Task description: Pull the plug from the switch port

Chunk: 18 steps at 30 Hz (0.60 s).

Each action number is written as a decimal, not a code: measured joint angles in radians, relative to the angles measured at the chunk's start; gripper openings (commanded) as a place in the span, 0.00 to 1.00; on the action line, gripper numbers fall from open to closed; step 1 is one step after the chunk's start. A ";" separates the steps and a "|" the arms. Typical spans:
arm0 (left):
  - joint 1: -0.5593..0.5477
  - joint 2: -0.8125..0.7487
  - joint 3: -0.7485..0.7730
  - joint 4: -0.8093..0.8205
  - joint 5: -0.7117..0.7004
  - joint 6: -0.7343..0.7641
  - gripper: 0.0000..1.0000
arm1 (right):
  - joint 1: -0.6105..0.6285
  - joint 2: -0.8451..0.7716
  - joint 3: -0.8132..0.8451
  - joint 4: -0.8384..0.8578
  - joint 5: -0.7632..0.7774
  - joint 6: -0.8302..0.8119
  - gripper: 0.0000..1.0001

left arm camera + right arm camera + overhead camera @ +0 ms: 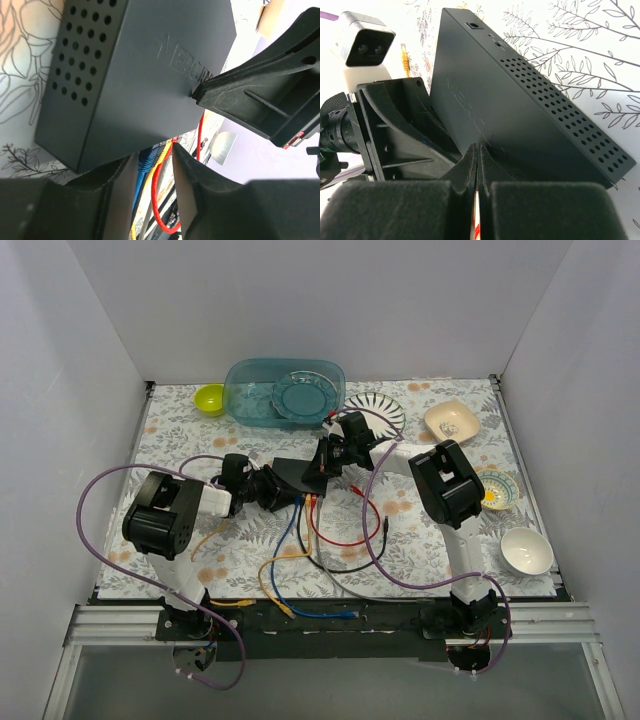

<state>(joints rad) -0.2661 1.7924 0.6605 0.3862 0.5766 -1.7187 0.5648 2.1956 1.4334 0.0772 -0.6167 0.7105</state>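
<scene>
Grasp step: right end effector [476, 152] closed against switch [520, 100]; left end effector [151, 156] spread astride blue plug [146, 167]; next: clamp, pull.

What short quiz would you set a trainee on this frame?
1. True or false: the right fingers are spread wide apart.
2. In the left wrist view, the plug in the gap between the left fingers is: A blue, B green, C white.
3. Fill in: the side wall of the switch shows rows of round ____.
Key: 1 false; 2 A; 3 holes.
</scene>
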 measured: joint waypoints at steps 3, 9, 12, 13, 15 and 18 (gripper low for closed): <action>0.002 0.010 0.005 0.003 0.005 -0.003 0.28 | 0.000 0.000 0.000 0.000 0.000 0.000 0.01; 0.003 0.020 0.010 0.003 0.008 -0.002 0.23 | -0.001 0.000 0.000 0.000 0.000 0.000 0.01; 0.003 0.024 0.010 0.003 0.008 -0.004 0.17 | -0.002 0.000 0.000 0.000 0.000 0.000 0.01; 0.003 0.027 0.010 0.006 0.010 -0.007 0.15 | -0.002 0.000 -0.001 0.001 0.000 0.000 0.01; 0.003 0.032 0.008 0.016 0.012 -0.014 0.13 | -0.002 0.000 -0.003 0.003 0.000 0.000 0.01; 0.008 0.034 0.002 0.034 0.012 -0.021 0.05 | -0.002 0.000 -0.003 0.003 0.000 0.000 0.01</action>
<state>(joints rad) -0.2584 1.8263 0.6624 0.4206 0.5884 -1.7401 0.5629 2.1956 1.4303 0.0803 -0.6170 0.7105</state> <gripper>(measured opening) 0.165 0.023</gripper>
